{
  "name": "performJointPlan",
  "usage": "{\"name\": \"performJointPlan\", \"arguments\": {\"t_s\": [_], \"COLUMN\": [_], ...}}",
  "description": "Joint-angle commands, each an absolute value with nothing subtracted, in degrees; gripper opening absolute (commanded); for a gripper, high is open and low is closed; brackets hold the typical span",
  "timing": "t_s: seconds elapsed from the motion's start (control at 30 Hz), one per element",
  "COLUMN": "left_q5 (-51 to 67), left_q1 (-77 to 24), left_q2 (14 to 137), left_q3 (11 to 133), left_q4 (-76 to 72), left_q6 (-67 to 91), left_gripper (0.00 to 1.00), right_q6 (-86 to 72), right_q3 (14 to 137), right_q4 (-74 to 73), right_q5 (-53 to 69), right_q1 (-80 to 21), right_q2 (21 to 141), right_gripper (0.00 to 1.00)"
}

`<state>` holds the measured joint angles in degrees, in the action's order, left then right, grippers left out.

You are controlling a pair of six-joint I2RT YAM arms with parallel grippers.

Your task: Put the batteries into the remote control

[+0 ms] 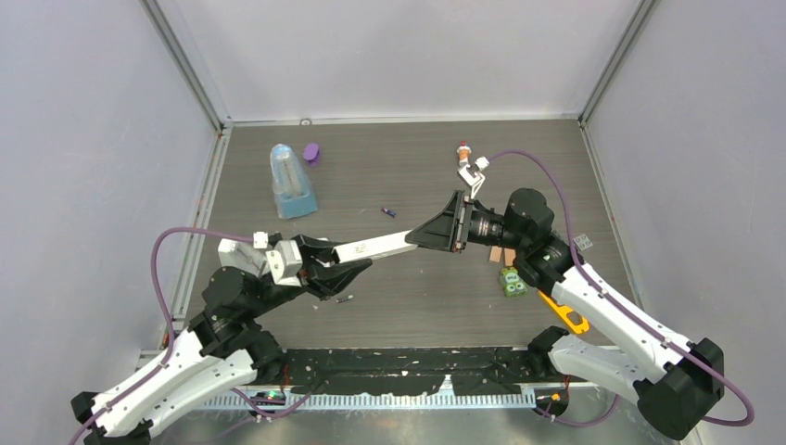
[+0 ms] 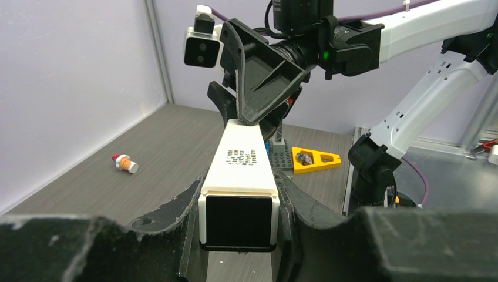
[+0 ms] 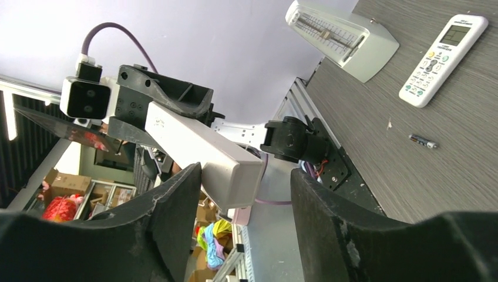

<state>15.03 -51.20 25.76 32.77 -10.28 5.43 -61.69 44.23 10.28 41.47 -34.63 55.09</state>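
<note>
Above grey tabletop between pale walls, left jaws tight on white bar, right jaws apparently wide about it.

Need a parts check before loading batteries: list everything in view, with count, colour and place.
remote control: 1, white, lying flat, screen up.
purple battery: 1, purple, centre.
dark battery: 1, dark, near-left of centre.
white bar: 1, white with a black end, held in the air, centre.
pyramid case: 1, clear bluish, far left.
purple lump: 1, purple, beside that case.
little bottle: 1, red-and-white cap, lying far centre.
green block: 1, green, right side.
brown pieces: count unclear, brown, beside the green block.
yellow tool: 1, yellow-orange, near right.
left hand: 1, black, shut on the white bar.
right hand: 1, black, open around the bar's far end.
</note>
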Motion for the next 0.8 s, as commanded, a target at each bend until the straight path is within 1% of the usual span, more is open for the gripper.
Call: {"name": "performJointPlan", "arguments": {"t_s": [0.0, 0.07, 0.3, 0.47, 0.53, 0.6, 0.67, 0.77], "left_q5": [15.39, 15.55, 15.92, 14.93, 15.03, 15.26, 15.26, 15.21], "left_q1": [-50.89, -50.89, -50.89, -50.89, -50.93, -50.91, -50.89, -50.89], "left_q2": [25.94, 26.3, 27.57, 28.08, 28.55, 28.99, 29.24, 29.61], "left_q3": [36.87, 36.99, 38.16, 38.42, 38.48, 38.58, 38.63, 38.51], "left_q4": [-12.09, -11.3, -7.06, -5.93, -5.98, -5.94, -5.82, -5.61], "left_q6": [2.78, 2.2, 0.22, -1.38, -1.32, -1.31, -1.32, -1.49], "left_gripper": [0.0, 0.0, 0.0, 0.0, 0.0, 0.0, 0.0, 0.0], "right_q6": [-57.68, -57.32, -54.19, -51.97, -51.86, -52.11, -52.17, -52.14], "right_q3": [46.71, 46.8, 48.93, 51.0, 51.33, 51.53, 51.91, 52.3], "right_q4": [6.49, 6.27, 1.46, -3.84, -4.29, -4.56, -4.91, -5.27], "right_q5": [40.95, 40.96, 39.39, 38.39, 38.33, 38.35, 38.4, 38.14], "right_q1": [-34.36, -34.36, -34.37, -34.36, -34.37, -34.37, -34.34, -34.36], "right_q2": [53.88, 53.72, 53.24, 52.73, 52.72, 52.9, 53.07, 53.09], "right_gripper": [0.63, 0.64, 0.52, 0.51, 0.48, 0.4, 0.36, 0.31]}}
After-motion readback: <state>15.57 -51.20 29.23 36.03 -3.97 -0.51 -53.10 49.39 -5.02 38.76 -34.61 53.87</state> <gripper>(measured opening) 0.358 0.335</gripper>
